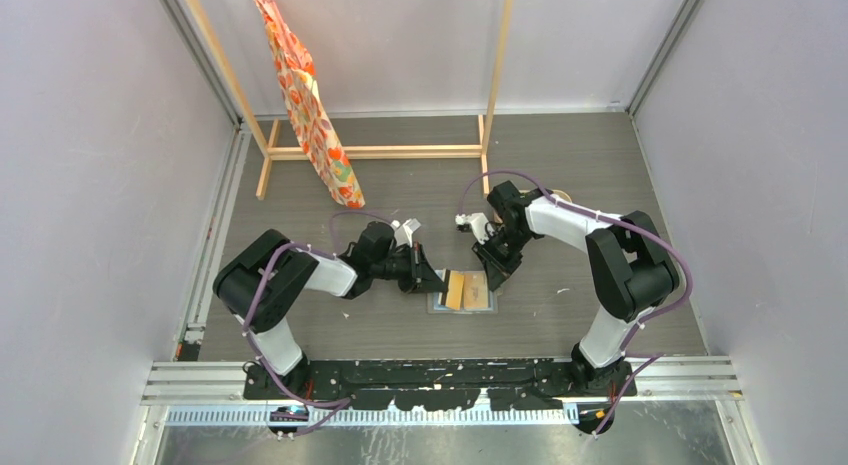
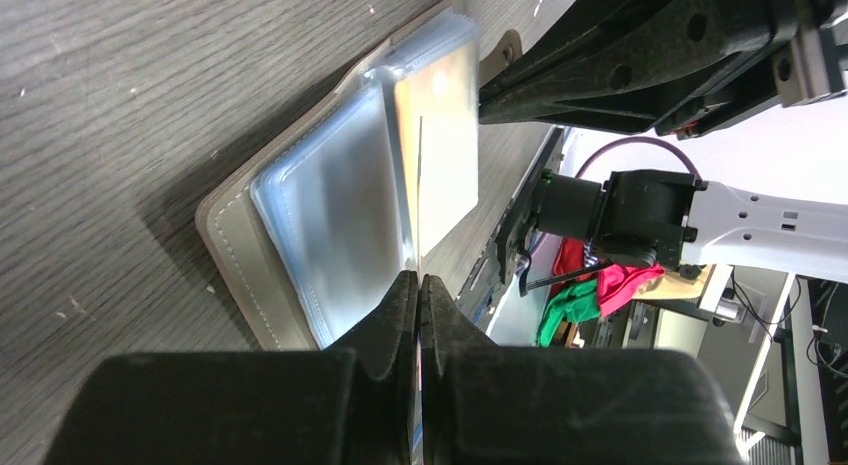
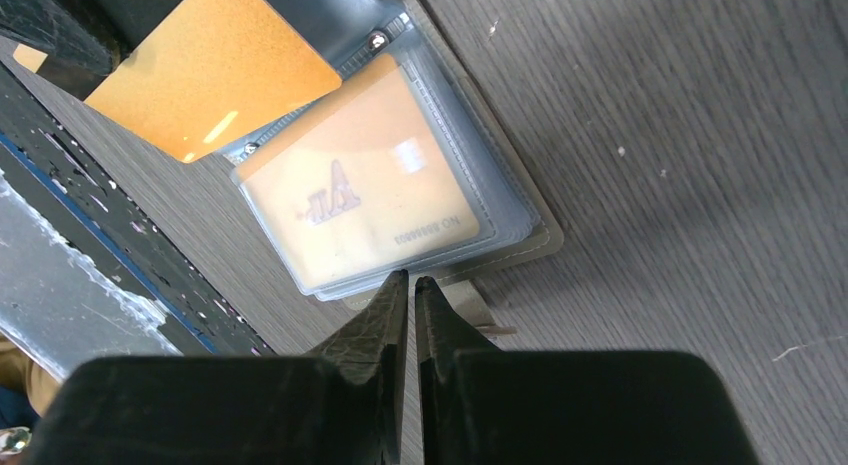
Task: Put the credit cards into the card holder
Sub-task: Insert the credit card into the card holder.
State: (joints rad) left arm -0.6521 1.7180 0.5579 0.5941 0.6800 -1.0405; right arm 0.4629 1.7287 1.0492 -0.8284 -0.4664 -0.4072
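Observation:
The card holder [image 1: 478, 297] lies open on the table, grey cover down, clear pale-blue sleeves up [image 2: 330, 205]. One orange credit card [image 3: 360, 190] sits inside a sleeve. My left gripper [image 2: 419, 277] is shut on a second gold credit card [image 3: 215, 65], seen edge-on in the left wrist view [image 2: 421, 185], held at a low slant over the holder's left half. My right gripper [image 3: 411, 278] is shut, its tips at the holder's right edge by the small closing tab [image 3: 470, 307]. In the top view it [image 1: 497, 275] is just right of the holder.
A wooden rack [image 1: 380, 151] with an orange patterned cloth [image 1: 305, 95] stands at the back left. A beige object [image 1: 561, 196] peeks out behind the right arm. A metal rail [image 1: 440, 380] runs along the near edge by the arm bases.

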